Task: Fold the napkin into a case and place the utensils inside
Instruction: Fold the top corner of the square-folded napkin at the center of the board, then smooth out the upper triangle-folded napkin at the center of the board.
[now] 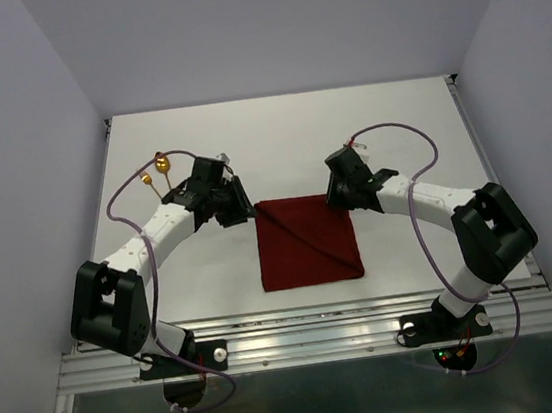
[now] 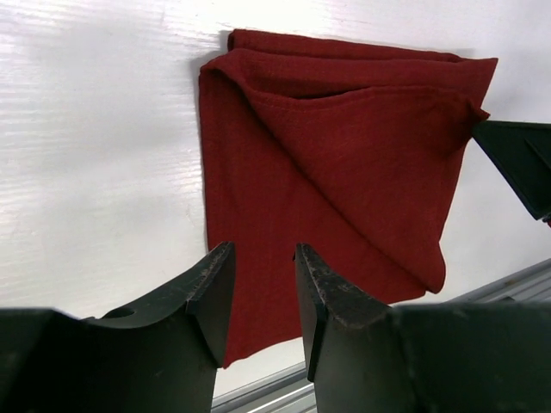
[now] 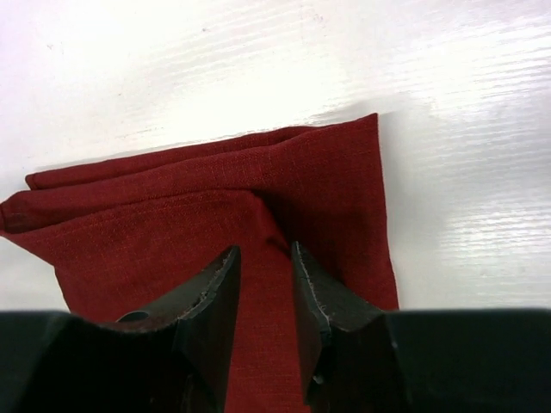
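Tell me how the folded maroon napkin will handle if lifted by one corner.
The napkin will probably droop and unfold: its layers lie loose, one folded diagonally, with soft wrinkled edges. It looks thin, so it is likely light. Pushing may bunch it rather than slide it on the smooth table.

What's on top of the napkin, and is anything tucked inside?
The napkin carries only its own diagonal flap, with the right gripper over its far right corner. The gold spoon lies apart, far left. Inside the folds is hidden.
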`<state>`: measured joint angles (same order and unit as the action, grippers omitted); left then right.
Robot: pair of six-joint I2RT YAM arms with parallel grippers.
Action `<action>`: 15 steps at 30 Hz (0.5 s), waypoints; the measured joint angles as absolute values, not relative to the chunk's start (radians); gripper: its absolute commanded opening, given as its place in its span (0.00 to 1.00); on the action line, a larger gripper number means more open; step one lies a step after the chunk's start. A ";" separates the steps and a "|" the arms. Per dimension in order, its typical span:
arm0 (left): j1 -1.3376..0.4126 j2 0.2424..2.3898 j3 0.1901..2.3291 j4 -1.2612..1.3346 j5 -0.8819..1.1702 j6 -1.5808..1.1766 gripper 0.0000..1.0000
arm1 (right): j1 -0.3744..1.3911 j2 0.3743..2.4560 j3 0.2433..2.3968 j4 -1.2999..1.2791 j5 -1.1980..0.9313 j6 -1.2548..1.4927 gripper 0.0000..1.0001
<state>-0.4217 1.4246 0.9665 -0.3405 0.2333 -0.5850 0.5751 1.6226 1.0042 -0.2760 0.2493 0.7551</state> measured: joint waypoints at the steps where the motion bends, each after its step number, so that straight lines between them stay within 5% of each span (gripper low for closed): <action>1: -0.427 1.434 0.978 -0.337 0.234 -0.585 0.44 | 0.574 1.612 1.000 -0.276 0.251 0.754 0.35; 15: -0.463 1.602 1.080 -0.299 0.253 -0.585 0.31 | 0.563 1.432 0.852 -0.324 0.196 0.749 0.29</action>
